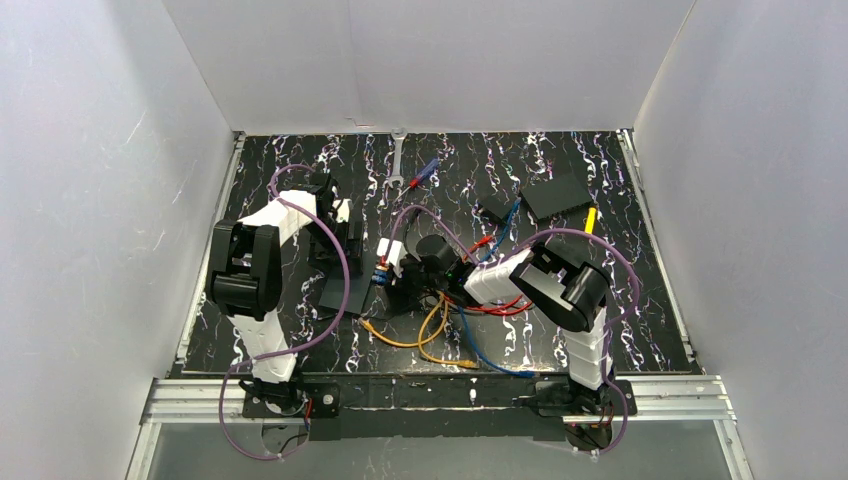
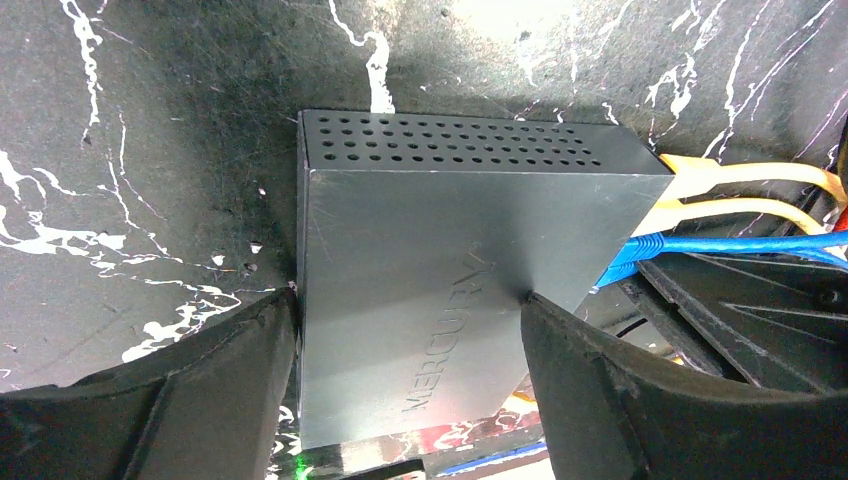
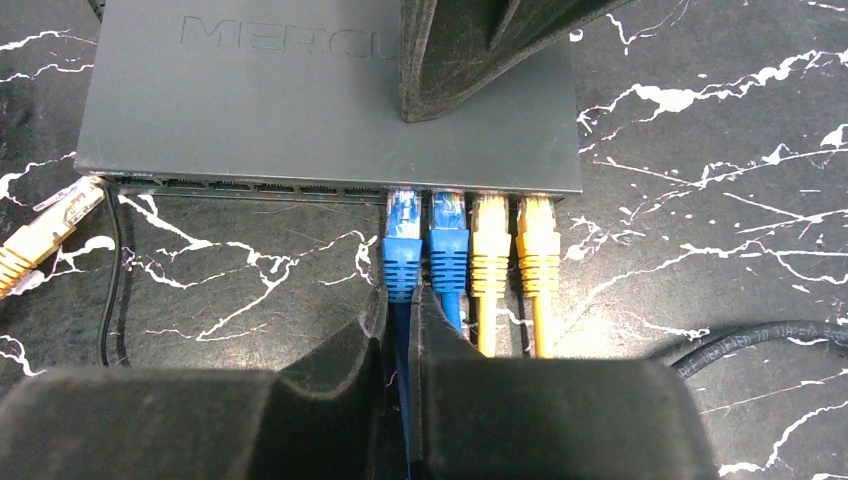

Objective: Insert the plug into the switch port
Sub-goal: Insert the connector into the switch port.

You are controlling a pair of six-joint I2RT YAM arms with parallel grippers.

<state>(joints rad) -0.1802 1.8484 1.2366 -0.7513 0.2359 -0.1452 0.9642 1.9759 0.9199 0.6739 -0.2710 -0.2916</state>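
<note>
The switch (image 2: 430,230), a flat matte-black box, lies on the marbled table; it also shows in the top view (image 1: 345,292). My left gripper (image 2: 410,305) is open over it, one fingertip over its top face. In the right wrist view the switch (image 3: 250,100) shows its row of ports. A blue plug (image 3: 400,240) sits in a port beside a second blue plug (image 3: 448,240) and two yellow plugs (image 3: 515,250). My right gripper (image 3: 403,310) is shut on the blue cable just behind the first blue plug.
A loose yellow plug (image 3: 40,235) lies in front of the switch, by a thin black lead. Orange, blue and red cables (image 1: 440,335) sprawl near the front. A plain black slab (image 1: 555,195), a small black block (image 1: 495,208), a wrench (image 1: 397,160) and a screwdriver (image 1: 422,174) lie at the back.
</note>
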